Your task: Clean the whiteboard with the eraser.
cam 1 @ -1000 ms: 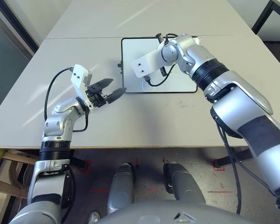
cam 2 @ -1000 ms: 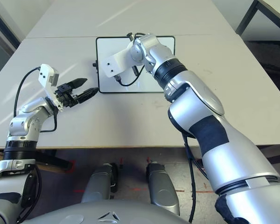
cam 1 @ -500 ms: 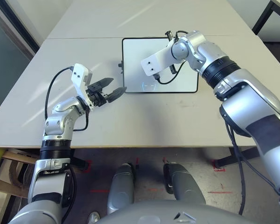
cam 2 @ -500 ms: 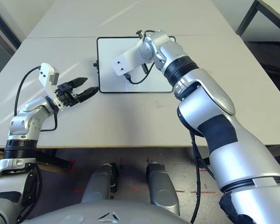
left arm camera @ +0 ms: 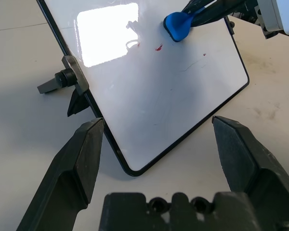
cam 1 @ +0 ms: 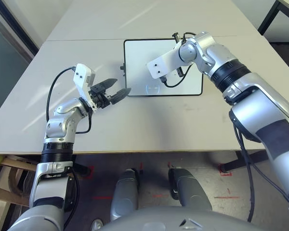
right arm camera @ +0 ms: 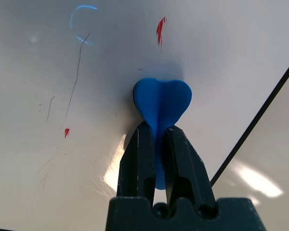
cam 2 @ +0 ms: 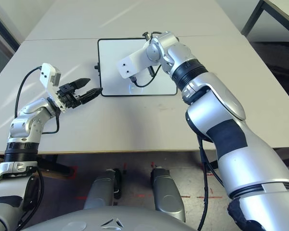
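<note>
Centrally on the grey table (cam 1: 183,125) lies the whiteboard (cam 1: 135,62), bearing small red marks and a faint blue ring. Over it, the right gripper (right arm camera: 156,139) pinches the blue eraser (right arm camera: 162,103) against its surface. Left gripper (cam 1: 114,89) hovers spread beside the board's near-left corner.
</note>
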Controlling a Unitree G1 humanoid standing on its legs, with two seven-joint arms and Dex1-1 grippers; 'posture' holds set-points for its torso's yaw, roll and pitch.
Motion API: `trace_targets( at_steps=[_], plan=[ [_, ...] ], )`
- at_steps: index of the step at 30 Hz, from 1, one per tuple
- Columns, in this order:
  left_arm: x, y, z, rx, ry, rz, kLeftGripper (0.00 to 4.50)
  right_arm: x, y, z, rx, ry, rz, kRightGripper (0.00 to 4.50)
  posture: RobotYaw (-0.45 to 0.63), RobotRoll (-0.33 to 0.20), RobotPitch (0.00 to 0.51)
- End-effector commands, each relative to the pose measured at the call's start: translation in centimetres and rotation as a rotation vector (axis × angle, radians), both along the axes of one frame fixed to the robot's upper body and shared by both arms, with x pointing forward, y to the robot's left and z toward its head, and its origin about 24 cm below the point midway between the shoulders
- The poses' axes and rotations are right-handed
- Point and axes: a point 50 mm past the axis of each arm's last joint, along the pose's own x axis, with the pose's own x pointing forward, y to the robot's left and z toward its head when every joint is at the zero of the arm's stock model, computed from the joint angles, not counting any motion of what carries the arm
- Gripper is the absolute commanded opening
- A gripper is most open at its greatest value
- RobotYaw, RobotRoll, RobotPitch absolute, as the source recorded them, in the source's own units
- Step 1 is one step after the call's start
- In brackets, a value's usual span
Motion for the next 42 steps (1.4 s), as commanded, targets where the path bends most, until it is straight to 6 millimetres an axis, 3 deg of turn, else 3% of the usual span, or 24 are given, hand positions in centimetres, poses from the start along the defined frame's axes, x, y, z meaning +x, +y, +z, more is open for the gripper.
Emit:
trace_targets(
  at_steps=[1, 13, 23, 42],
  plan=[
    [-0.2, 0.0, -0.3, 0.019, 0.014, -0.007, 4.5, -0.2, 0.6, -1.3, -0.008, 0.043, 0.005, 0.05, -0.09, 0.0, 0.132],
    [-0.3, -0.1, -0.4, 0.014, 0.015, -0.003, 4.5, -0.8, 2.7, -1.8, 0.003, 0.045, 0.056, 0.05, -0.09, 0.0, 0.13],
    [-0.3, -0.1, -0.5, 0.013, 0.016, -0.006, 4.5, -1.0, 3.0, -2.1, -0.002, 0.051, 0.068, 0.05, -0.09, 0.0, 0.131],
    [-0.1, -0.1, -0.4, 0.017, 0.017, -0.013, 4.5, 0.3, -2.7, -1.6, -0.064, 0.055, -0.06, 0.04, -0.11, 0.0, 0.132]
  ],
)
